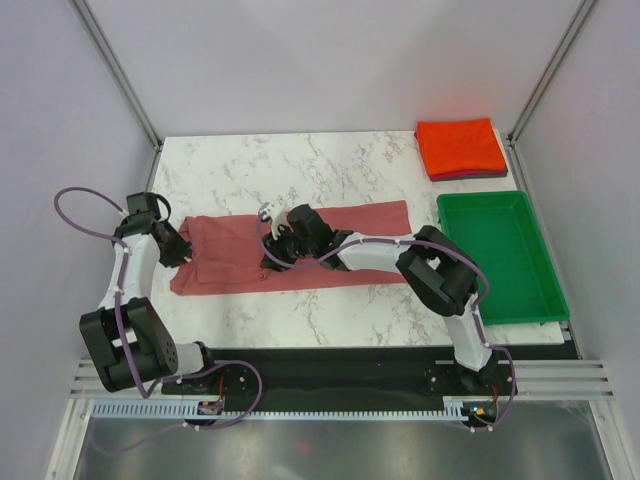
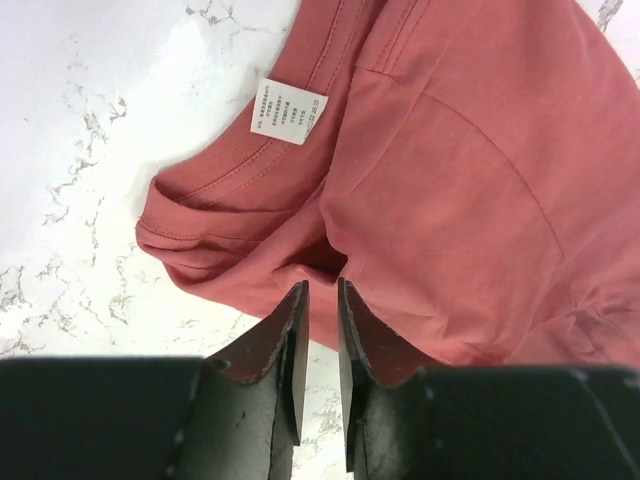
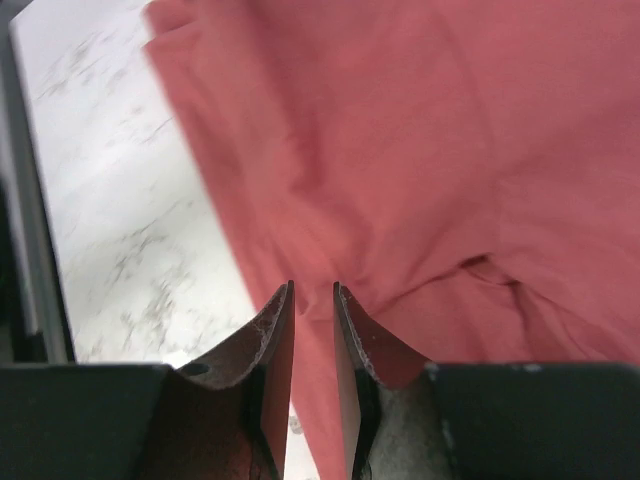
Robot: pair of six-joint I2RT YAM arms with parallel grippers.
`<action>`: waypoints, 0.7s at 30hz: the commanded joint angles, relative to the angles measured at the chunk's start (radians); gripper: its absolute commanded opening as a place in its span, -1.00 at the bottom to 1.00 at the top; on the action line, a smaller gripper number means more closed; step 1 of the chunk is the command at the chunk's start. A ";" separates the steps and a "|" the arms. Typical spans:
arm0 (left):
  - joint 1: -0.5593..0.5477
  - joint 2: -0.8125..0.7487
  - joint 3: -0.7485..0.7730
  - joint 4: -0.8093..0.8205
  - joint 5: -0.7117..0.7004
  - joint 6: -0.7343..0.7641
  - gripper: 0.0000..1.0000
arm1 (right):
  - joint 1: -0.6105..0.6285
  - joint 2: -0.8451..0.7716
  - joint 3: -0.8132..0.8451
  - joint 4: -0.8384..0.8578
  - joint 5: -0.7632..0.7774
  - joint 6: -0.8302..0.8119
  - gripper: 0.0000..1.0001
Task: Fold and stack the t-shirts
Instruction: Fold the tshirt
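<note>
A dusty rose-red t-shirt (image 1: 350,235) lies as a long strip across the middle of the marble table. My left gripper (image 1: 186,252) is at its left end, jaws nearly closed above the fabric edge near the collar; in the left wrist view the gripper (image 2: 321,285) hovers over the shirt (image 2: 450,180) below its white label (image 2: 288,111). My right gripper (image 1: 273,262) is at the strip's front edge near the middle, slightly open above the cloth; in the right wrist view the gripper (image 3: 312,287) has nothing between its jaws. A folded orange-red tee (image 1: 460,145) lies on a folded maroon tee (image 1: 470,176) at the back right.
A green plastic tray (image 1: 495,255) stands at the right, in front of the folded stack. White enclosure walls and metal posts ring the table. Bare marble (image 1: 250,165) shows behind the rose shirt and in front of it.
</note>
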 commanded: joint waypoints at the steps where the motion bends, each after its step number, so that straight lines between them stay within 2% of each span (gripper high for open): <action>1: -0.003 0.025 0.021 -0.005 -0.020 0.002 -0.48 | 0.007 0.027 0.113 -0.107 0.246 0.199 -0.41; 4: -0.002 0.049 0.026 0.010 -0.002 0.038 -0.36 | 0.017 0.012 0.109 -0.152 0.389 0.385 -0.33; 7: -0.002 0.044 0.000 0.036 0.038 0.052 -0.33 | 0.040 -0.002 0.109 -0.186 0.452 0.516 -0.26; 11: -0.002 0.041 -0.063 0.087 0.039 0.028 -0.29 | 0.091 0.036 0.175 -0.260 0.583 0.567 -0.23; 21: -0.002 0.115 -0.127 0.130 0.060 -0.061 -0.40 | 0.125 0.078 0.212 -0.355 0.655 0.660 -0.19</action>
